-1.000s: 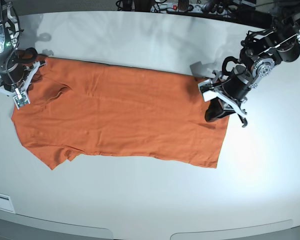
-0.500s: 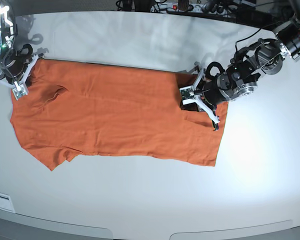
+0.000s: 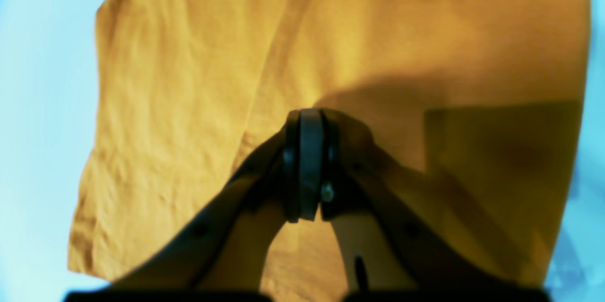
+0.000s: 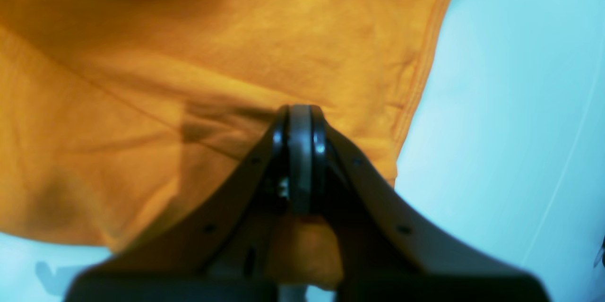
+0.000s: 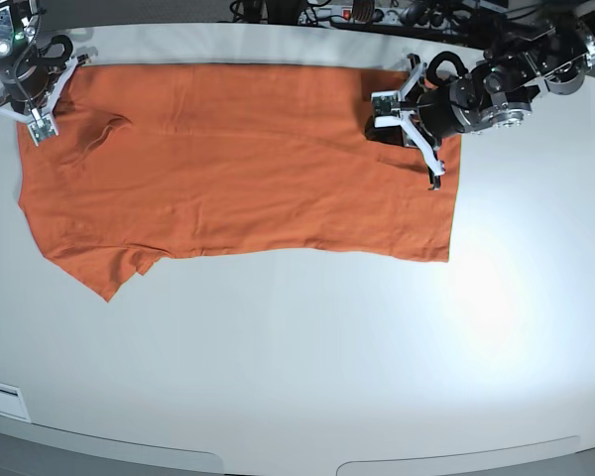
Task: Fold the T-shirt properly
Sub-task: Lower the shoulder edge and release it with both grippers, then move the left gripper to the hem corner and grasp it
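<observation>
The orange T-shirt (image 5: pixel 238 169) lies spread flat across the far half of the white table (image 5: pixel 297 377), with a sleeve (image 5: pixel 109 273) pointing toward the front left. My left gripper (image 5: pixel 389 121) is shut on the shirt's far right part; in the left wrist view (image 3: pixel 305 120) its fingers are pressed together with the T-shirt (image 3: pixel 189 80) gathered at them. My right gripper (image 5: pixel 38 99) is shut on the shirt's far left corner; in the right wrist view (image 4: pixel 300 113) the T-shirt (image 4: pixel 236 42) is bunched at its closed tips, near a hemmed edge (image 4: pixel 420 80).
Cables and a power strip (image 5: pixel 357 15) lie beyond the table's far edge, close behind the shirt. A white label (image 5: pixel 0 399) sits at the table's front left. The table's front edge (image 5: pixel 278 461) curves along the bottom.
Both grippers have moved toward the table's far edge, dragging the T-shirt with them. The shirt now lies farther back and flatter, and its right side is pulled straighter.
</observation>
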You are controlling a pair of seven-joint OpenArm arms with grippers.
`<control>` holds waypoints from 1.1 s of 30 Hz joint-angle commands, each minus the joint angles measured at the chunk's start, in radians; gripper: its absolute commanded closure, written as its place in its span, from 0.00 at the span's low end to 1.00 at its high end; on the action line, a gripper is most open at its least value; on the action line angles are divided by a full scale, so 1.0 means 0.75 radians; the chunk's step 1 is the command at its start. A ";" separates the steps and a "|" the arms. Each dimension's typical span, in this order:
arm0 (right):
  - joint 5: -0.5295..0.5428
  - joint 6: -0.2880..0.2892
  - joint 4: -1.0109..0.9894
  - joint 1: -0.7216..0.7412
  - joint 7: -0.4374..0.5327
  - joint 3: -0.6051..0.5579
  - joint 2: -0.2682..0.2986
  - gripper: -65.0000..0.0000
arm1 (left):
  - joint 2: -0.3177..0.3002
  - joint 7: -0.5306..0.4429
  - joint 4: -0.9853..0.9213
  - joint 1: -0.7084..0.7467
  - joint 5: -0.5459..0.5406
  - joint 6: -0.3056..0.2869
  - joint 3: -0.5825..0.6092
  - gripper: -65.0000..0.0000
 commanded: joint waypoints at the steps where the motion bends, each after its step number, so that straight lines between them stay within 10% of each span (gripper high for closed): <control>1: 0.037 0.041 0.001 -0.052 -0.097 -0.013 0.004 1.00 | -0.036 0.056 0.021 0.018 -0.002 -0.057 0.011 1.00; 20: -0.139 -0.182 0.042 -0.210 -0.176 -0.012 -0.057 1.00 | -0.114 0.062 0.139 0.098 0.165 0.061 0.011 1.00; 33: -0.411 -0.329 0.324 -0.210 -0.097 -0.010 -0.054 1.00 | -0.114 0.100 0.275 0.091 0.348 0.504 0.011 1.00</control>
